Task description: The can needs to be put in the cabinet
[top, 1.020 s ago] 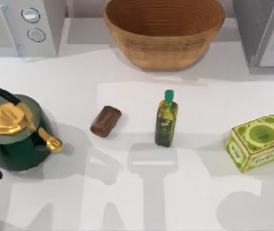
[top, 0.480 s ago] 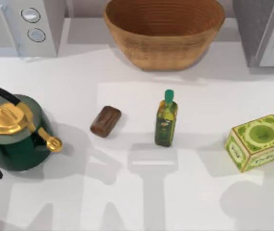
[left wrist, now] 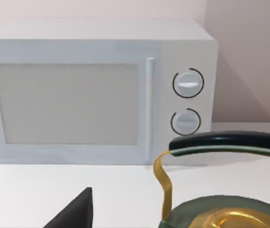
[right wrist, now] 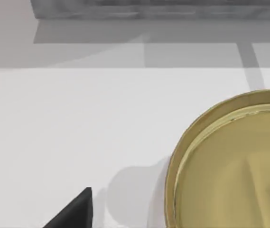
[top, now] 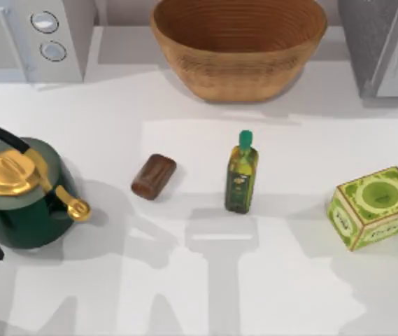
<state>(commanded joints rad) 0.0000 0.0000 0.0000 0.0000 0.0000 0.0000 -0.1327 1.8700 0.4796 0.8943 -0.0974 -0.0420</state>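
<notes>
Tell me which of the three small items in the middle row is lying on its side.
The brown bar left of the bottle. The bottle stands upright and the green box sits flat.

The microwave (top: 34, 38), the basket (top: 238, 49) and the cabinet (top: 384, 45) were cut by the top edge; the kettle (top: 20, 192) by the left edge.

Setting: rendered kitchen scene on a white tabletop (top: 268, 280). Evidence: white microwave (left wrist: 97, 90) with 2 dials against a pale wall, green kettle (top: 20, 199) with gold lid, woven basket (top: 238, 45), green-capped olive-oil bottle (top: 241, 175), green box (top: 373, 206). Grey cabinet (top: 384, 45) at far right corner.
</notes>
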